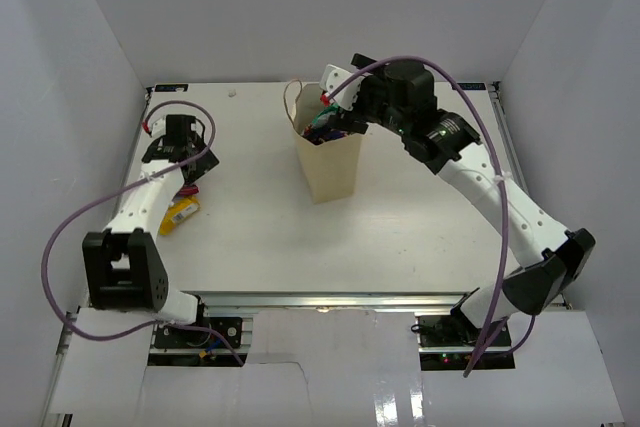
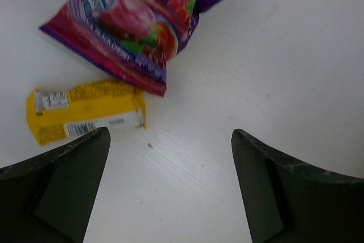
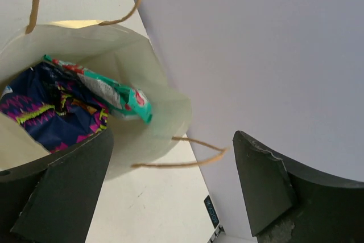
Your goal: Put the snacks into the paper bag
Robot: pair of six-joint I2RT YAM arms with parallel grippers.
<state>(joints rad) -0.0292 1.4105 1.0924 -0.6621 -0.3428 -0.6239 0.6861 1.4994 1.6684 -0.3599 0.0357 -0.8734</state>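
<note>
The tan paper bag (image 1: pixel 331 165) stands upright at the table's middle back. In the right wrist view its open mouth (image 3: pixel 166 112) shows a dark blue-purple snack bag (image 3: pixel 48 119) and a green-teal packet (image 3: pixel 116 95) inside. My right gripper (image 1: pixel 336 95) hovers over the bag's far rim, open and empty (image 3: pixel 172 138). My left gripper (image 1: pixel 176 139) is open and empty above the table at the left (image 2: pixel 170 138). A magenta snack bag (image 2: pixel 136 27) and a small yellow packet (image 2: pixel 85 115) lie on the table just ahead of it.
White enclosure walls close in the back and both sides. The yellow packet (image 1: pixel 180 213) lies beside the left arm's forearm. One bag handle (image 3: pixel 187 155) sticks out between my right fingers. A rail with a label runs along the table's right edge (image 3: pixel 211 211).
</note>
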